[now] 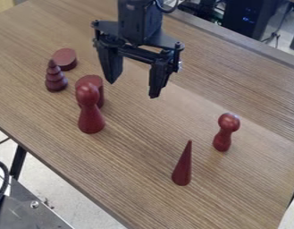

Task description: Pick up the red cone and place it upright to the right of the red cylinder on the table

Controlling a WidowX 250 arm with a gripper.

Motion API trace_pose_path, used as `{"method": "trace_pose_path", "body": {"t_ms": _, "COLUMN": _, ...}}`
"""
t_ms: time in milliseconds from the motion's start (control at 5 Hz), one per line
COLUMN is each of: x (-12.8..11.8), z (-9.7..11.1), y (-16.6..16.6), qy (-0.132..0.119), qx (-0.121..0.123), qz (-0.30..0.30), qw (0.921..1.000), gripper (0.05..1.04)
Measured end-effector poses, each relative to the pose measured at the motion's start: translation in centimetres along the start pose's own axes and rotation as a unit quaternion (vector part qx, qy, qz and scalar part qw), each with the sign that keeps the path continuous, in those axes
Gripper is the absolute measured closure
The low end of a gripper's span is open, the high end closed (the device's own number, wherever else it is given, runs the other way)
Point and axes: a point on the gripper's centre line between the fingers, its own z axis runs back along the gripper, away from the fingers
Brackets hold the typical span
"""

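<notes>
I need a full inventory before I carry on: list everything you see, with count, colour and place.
pawn-shaped pegs: two, dark red, larger left of centre, smaller at right
smooth cone: one, dark red, lower right of centre
ringed cone: one, dark red, upper left
short disc: one, dark red, behind ringed cone
cylinder: one, dark red, partly behind larger peg
table: one, brown wood-grain, beneath the pieces
metal panel: one, grey, lower left
cables: several, black, lower left and top
gripper: one, black, open, upper centre
</notes>
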Motion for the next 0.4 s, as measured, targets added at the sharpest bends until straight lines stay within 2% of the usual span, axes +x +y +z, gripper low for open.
{"method": "trace_pose_path", "body": {"t_ms": 400, "x": -0.4, "z": -1.0, "y": -1.1, "qy": 0.018, "qx": 0.005, "qz": -0.014, "qw": 0.9997, "gripper": 0.086}}
